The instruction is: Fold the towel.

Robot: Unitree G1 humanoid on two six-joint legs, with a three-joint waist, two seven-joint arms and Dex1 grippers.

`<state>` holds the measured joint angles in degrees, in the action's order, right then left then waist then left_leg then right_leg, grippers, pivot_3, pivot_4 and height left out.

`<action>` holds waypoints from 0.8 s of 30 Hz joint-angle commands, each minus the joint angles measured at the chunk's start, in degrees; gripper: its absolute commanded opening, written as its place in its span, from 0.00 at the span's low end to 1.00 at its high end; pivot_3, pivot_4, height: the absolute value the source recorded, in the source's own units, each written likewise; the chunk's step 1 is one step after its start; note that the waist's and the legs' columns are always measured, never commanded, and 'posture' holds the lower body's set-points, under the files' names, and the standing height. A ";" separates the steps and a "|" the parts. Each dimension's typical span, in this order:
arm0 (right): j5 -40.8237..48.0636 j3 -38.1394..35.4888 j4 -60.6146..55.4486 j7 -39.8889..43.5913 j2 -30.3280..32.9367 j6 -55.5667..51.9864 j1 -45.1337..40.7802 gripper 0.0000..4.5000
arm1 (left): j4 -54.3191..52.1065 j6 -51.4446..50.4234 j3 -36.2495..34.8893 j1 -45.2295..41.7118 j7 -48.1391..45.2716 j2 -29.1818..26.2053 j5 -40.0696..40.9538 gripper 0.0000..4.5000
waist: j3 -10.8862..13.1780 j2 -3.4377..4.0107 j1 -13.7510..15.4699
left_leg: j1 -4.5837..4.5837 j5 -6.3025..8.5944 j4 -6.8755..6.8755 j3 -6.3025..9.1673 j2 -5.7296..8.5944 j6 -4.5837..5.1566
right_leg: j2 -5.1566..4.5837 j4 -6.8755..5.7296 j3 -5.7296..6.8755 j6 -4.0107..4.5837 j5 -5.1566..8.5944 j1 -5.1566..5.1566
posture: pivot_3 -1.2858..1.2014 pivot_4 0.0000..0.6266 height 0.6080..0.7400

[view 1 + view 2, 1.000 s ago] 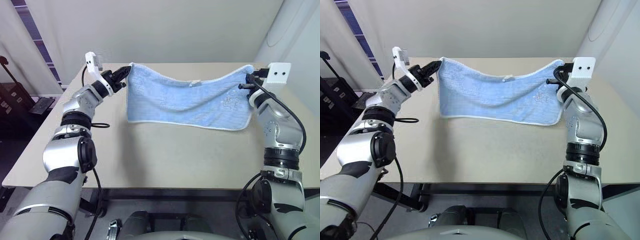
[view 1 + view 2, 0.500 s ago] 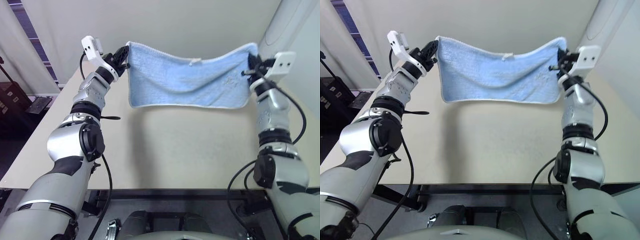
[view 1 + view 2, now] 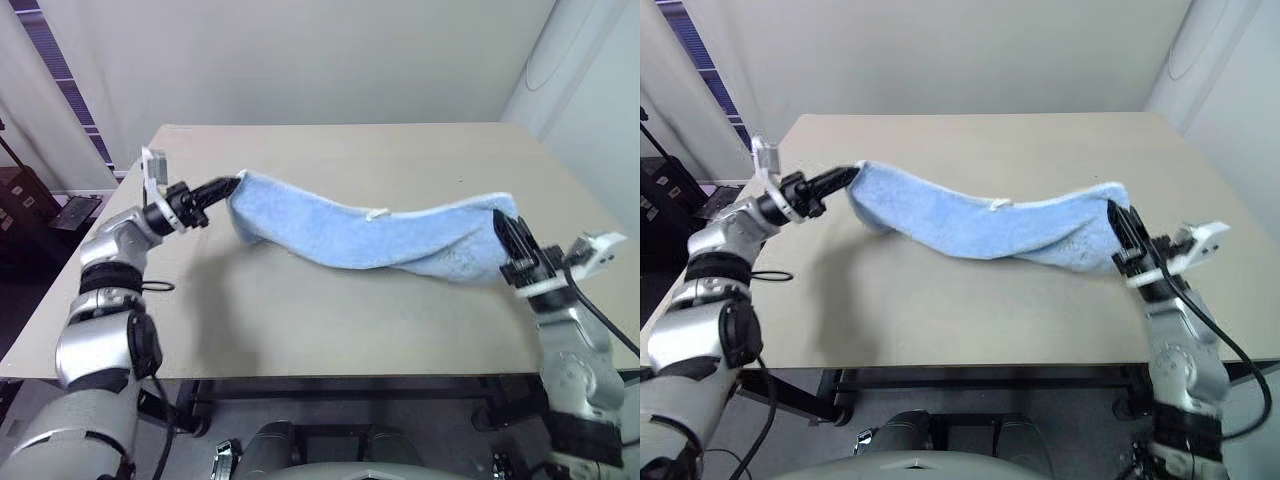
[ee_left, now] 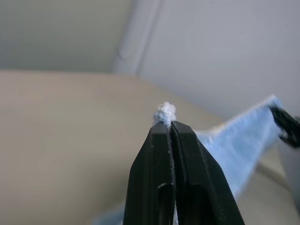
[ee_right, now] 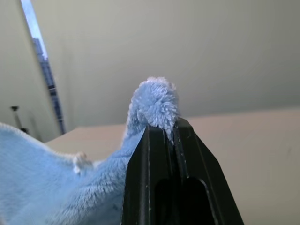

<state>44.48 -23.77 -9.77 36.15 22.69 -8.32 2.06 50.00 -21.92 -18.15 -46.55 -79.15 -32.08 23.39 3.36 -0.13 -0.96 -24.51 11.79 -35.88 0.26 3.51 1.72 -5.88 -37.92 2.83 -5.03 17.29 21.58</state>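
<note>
Grippers carried the towel [image 3: 370,235] – slung low across the table, sagging middle likely touching, corners pulled apart to lay it flat for folding. Left gripper [image 3: 228,186] clenched one corner, right gripper [image 3: 503,232] the other.

Beige table [image 3: 330,320] against pale wall [image 3: 300,60]; blue-striped window blind [image 3: 50,70] at left, dark furniture [image 3: 25,200] below

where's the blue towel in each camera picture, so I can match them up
Left eye: the towel sags across the middle, strung between both end effectors.
Right eye: same band, mid-picture.
Left wrist: a tuft above the fingertips, with more towel to the right.
Right wrist: a tuft above the fingertips, the rest lower left.
Shared landmark: the tan table.
</note>
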 commanded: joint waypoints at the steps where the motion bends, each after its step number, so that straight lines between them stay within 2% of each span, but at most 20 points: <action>1: 5.24 -1.78 -8.41 3.69 2.00 -4.14 7.14 0.00 | -13.27 -8.20 1.52 6.34 -1.74 -2.62 3.54 0.01 | 0.00 0.01 0.14 | 0.00 0.00 0.01 0.00 0.00 0.01 | -0.02 0.03 -0.01 0.02 0.01 0.03 | 0.52 0.00 0.86; 7: 9.81 -5.78 -13.62 6.25 1.99 -6.01 18.71 0.00 | -30.89 -17.37 2.38 21.04 -2.77 -7.67 7.83 0.01 | -0.01 0.07 0.24 | 0.02 0.03 0.16 -0.03 -0.01 0.04 | 0.00 0.59 -0.07 0.22 0.03 -0.14 | 0.52 0.00 0.86; 14: 10.04 -7.72 -14.68 11.50 1.77 -6.32 29.34 0.00 | -37.12 -17.65 4.70 31.78 -6.45 -14.78 8.18 0.01 | -0.05 0.26 0.49 | 0.14 0.05 0.73 -0.17 0.00 0.04 | 0.00 0.88 -0.18 0.32 -0.01 -0.15 | 0.52 0.00 0.86; 19: 3.71 -4.91 -12.93 14.89 1.89 -4.60 34.30 0.00 | -34.38 -12.86 7.33 33.42 -8.35 -15.99 6.01 0.01 | -0.18 0.57 0.72 | 0.15 0.05 0.86 -0.17 -0.02 0.03 | -0.01 0.98 -0.19 0.41 0.07 0.02 | 0.52 0.00 0.86; 24: 2.36 -6.00 -9.69 10.03 0.38 -4.71 30.25 0.00 | -25.14 -7.97 8.66 27.86 -7.81 -13.69 4.58 0.01 | -0.22 0.60 0.52 | 0.13 0.05 0.83 -0.19 -0.02 0.03 | -0.01 1.02 -0.22 0.42 0.06 0.02 | 0.52 0.00 0.86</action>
<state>47.01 -28.09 -19.65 48.21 23.41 -14.18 34.15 22.70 -31.87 -9.52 -16.00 -87.35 -46.28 28.26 3.14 0.46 -0.44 -24.38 11.84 -35.07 0.07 3.49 1.75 -5.89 -36.91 2.61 -4.61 17.34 21.60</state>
